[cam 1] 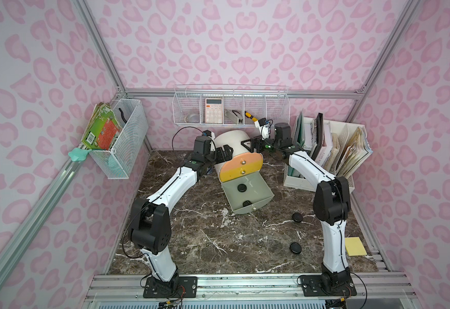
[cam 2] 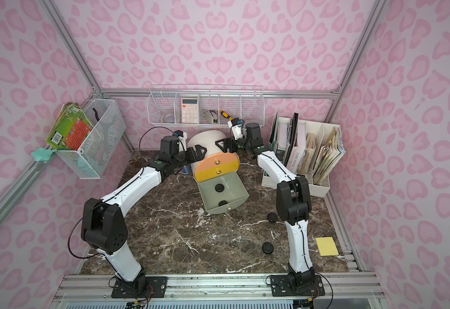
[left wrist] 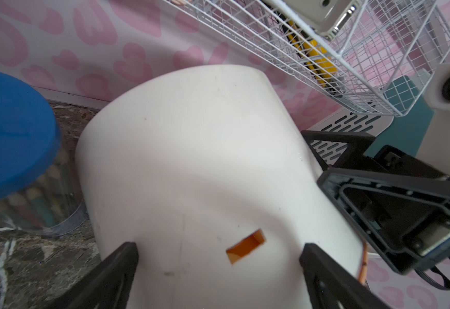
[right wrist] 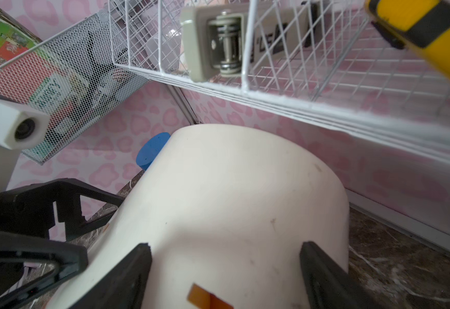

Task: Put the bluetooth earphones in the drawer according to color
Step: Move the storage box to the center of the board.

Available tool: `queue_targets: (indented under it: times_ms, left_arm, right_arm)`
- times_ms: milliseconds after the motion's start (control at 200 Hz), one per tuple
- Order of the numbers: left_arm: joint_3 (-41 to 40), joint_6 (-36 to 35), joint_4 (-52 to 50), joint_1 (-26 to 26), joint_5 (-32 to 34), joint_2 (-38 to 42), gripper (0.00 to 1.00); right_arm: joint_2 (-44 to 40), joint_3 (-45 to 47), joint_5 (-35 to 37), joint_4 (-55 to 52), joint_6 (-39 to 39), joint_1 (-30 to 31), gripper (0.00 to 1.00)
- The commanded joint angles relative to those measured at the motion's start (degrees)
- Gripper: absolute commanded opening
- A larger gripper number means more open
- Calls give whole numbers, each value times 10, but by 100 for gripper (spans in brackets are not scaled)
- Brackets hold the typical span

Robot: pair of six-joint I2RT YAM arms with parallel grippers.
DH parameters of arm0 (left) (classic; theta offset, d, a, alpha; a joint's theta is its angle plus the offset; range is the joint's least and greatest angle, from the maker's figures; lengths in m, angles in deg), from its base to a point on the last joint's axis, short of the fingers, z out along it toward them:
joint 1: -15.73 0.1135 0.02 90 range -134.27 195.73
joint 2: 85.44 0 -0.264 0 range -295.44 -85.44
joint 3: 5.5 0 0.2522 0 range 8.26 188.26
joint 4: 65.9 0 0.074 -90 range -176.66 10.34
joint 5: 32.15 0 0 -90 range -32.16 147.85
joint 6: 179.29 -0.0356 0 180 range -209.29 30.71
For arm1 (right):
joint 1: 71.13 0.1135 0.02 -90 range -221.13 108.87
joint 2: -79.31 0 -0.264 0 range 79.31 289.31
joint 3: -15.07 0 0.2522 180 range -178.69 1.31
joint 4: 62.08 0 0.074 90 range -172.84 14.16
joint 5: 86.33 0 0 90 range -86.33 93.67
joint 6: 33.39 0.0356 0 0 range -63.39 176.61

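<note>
As arms stretch, left pincer [cam 1: 226, 153] and right pincer [cam 1: 253, 144] flank the cabinet [cam 1: 232, 139].

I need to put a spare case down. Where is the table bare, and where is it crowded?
Bare: the front middle of the table, before the open grey-green drawer. Crowded: the back, around the cabinet and file rack; two black earphones lie front right.

You can't see into the shut peach drawer [cam 1: 232, 164] or yellow drawer [cam 1: 232, 175], mid-frame; the front wall of the grey-green drawer [cam 1: 261, 202] half hides one black earphone [cam 1: 246, 203].
</note>
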Motion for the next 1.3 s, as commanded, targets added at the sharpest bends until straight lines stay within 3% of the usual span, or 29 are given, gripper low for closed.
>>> queue_targets:
  times_ms: [0, 380, 665, 800, 905, 1075, 1185, 1295]
  left_arm:
    - [-27, 23, -48, -23, -71, 11, 98]
    - [-84, 54, -93, -57, -42, 100, 97]
    - [-144, 72, -151, -89, -5, 188, 97]
    - [-169, 68, -182, -90, 45, 229, 98]
    - [-166, 63, -217, -89, 87, 244, 98]
    - [-142, 43, -258, -88, 125, 258, 98]
    - [-135, 31, -283, -86, 149, 273, 99]
    - [-192, 53, -248, -85, 177, 317, 98]
  right_arm:
    - [-16, 51, -46, -71, -20, 7, 89]
    - [-106, 178, -91, -59, -37, 13, 88]
    - [-144, 223, -104, -81, -54, 50, 88]
    - [-162, 218, -50, -93, -19, 50, 88]
    - [-187, 209, 14, -108, 16, 43, 98]
    - [-242, 221, 131, -155, 79, 21, 98]
    - [-286, 258, 169, -190, 102, 4, 98]
    - [-334, 327, 145, -196, 118, -26, 98]
